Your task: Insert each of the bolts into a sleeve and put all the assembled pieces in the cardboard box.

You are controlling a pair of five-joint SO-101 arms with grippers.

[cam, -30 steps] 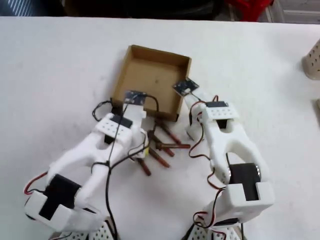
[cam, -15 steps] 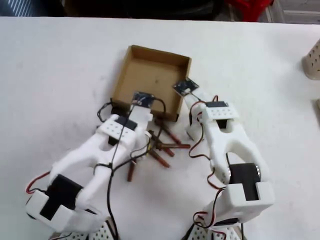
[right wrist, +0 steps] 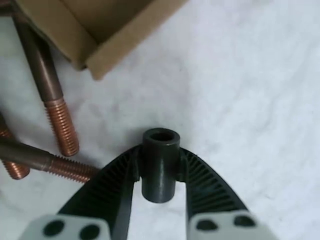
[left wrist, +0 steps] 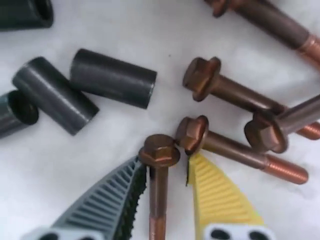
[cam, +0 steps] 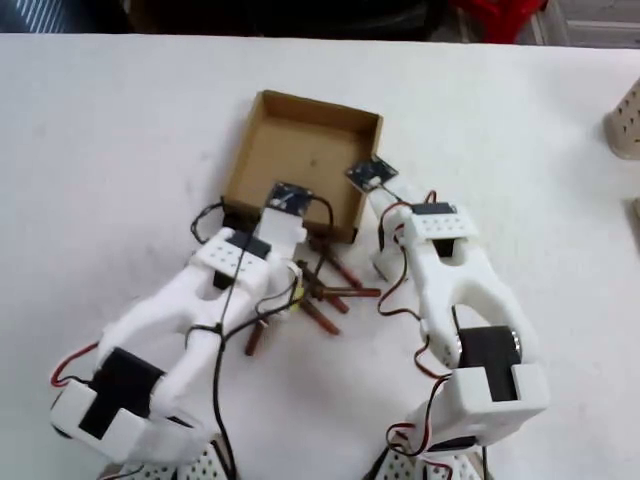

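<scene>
In the left wrist view, my left gripper (left wrist: 167, 170) stands open around a copper bolt (left wrist: 159, 190). The grey finger (left wrist: 115, 200) touches the shank, while the yellow finger (left wrist: 215, 195) stands a small gap off. More bolts (left wrist: 235, 95) lie beyond, and several dark sleeves (left wrist: 112, 77) lie beside them. My right gripper (right wrist: 160, 172) is shut on a dark sleeve (right wrist: 160, 165), held open end outward just off the cardboard box corner (right wrist: 100, 30). From above, the box (cam: 245, 150) sits behind both arms, with the bolt pile (cam: 335, 285) between them.
Two threaded bolt ends (right wrist: 60, 125) lie near my right gripper, by the box wall. One bolt (cam: 255, 338) sticks out beside the left arm. A beige perforated object (cam: 625, 120) stands at the table's far right edge. White table spreads to the left and right.
The left arm's wrist has swung slightly to the right, toward the bolt pile. The bolt beside it turned and slid left. The right arm has stayed still with its sleeve.
</scene>
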